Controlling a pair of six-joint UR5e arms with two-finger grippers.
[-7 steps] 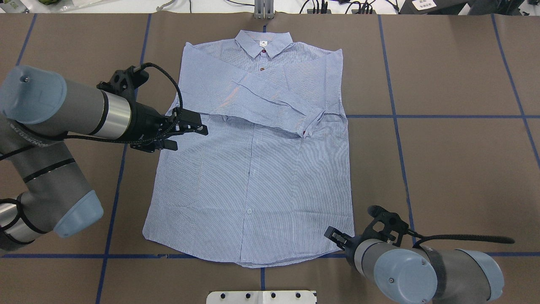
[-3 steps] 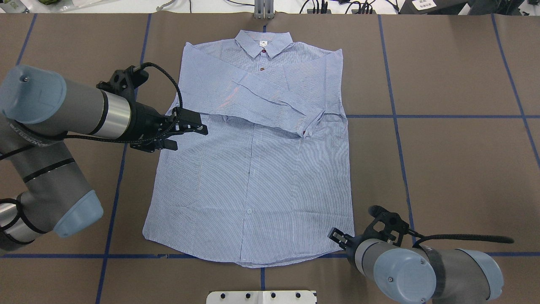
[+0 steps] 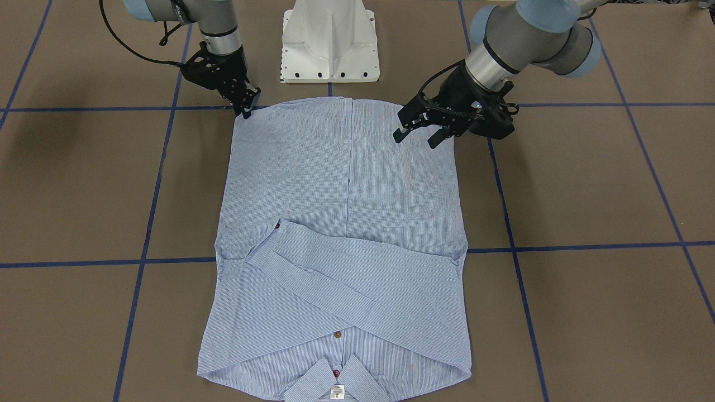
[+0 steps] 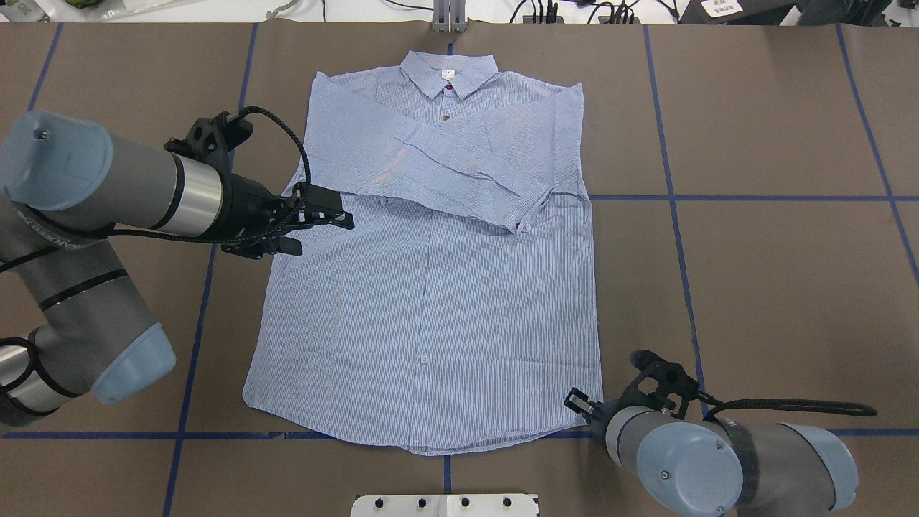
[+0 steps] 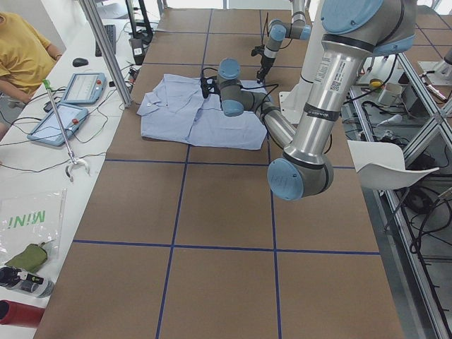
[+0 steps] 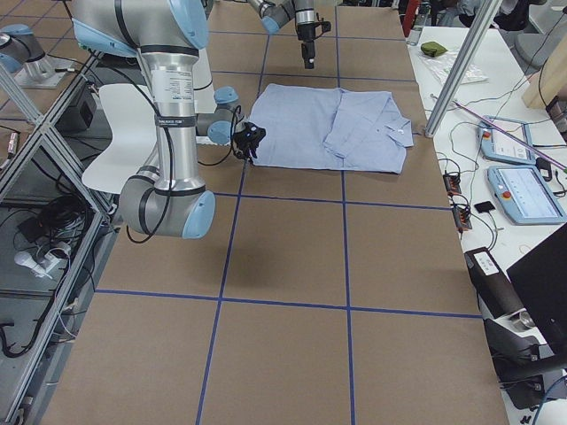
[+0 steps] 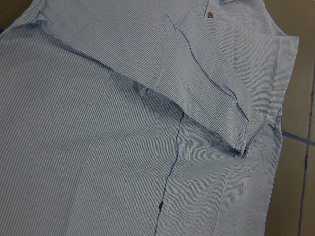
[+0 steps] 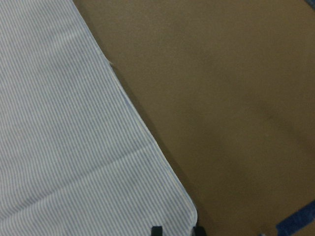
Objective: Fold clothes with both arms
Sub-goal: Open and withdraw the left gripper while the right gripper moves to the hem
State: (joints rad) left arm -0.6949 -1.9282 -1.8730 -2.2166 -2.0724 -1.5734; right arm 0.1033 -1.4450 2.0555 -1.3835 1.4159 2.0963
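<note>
The light blue striped shirt [image 4: 431, 316] lies flat, front up, on the brown table covering [image 4: 775, 287]. Its collar [image 4: 449, 72] points away from the robot and its hem lies towards the white pedestal base [image 3: 329, 39]. Both sleeves are folded across the shirt's chest. The upper sleeve's cuff [image 4: 531, 208] lies near the shirt's side edge on the robot's right.

The left gripper [image 4: 324, 237] hovers over the shirt's side edge on the robot's left, just below the folded sleeves. Its fingers are spread wide and hold nothing.

The right gripper [image 3: 246, 111] is at the shirt's hem corner [image 8: 189, 214] on the robot's right. In the right wrist view its fingertips [image 8: 156, 230] stand a little apart, with the corner's edge at the gap. The cloth there lies flat.
</note>
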